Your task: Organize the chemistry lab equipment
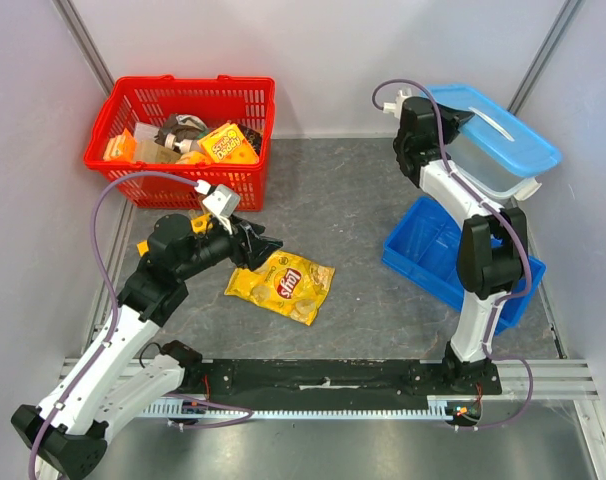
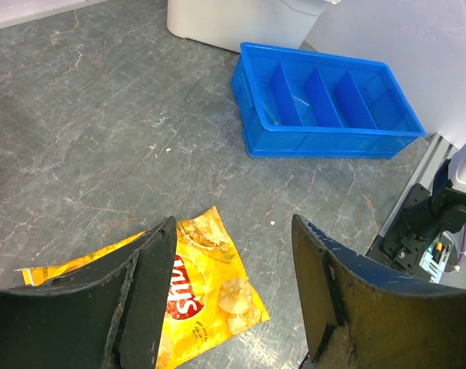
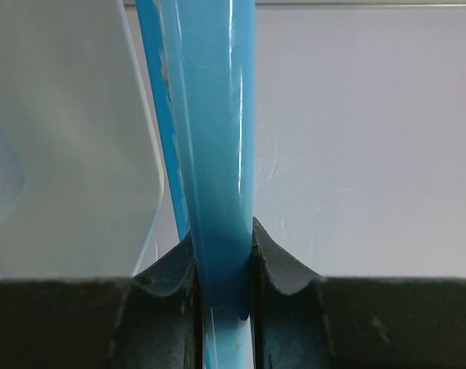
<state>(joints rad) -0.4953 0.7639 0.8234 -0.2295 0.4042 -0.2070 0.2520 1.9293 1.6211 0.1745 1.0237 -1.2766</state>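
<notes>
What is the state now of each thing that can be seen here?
left gripper: open, empty.
right gripper: shut on the blue lid.
blue lid: pinched at its edge.
chip bag: lying flat.
red basket: upright, holding several items.
blue tray: upright, compartments look empty.

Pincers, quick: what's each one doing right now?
Left pincer: open, holding nothing, high above the table.
Right pincer: shut on the edge of the blue lid.
</notes>
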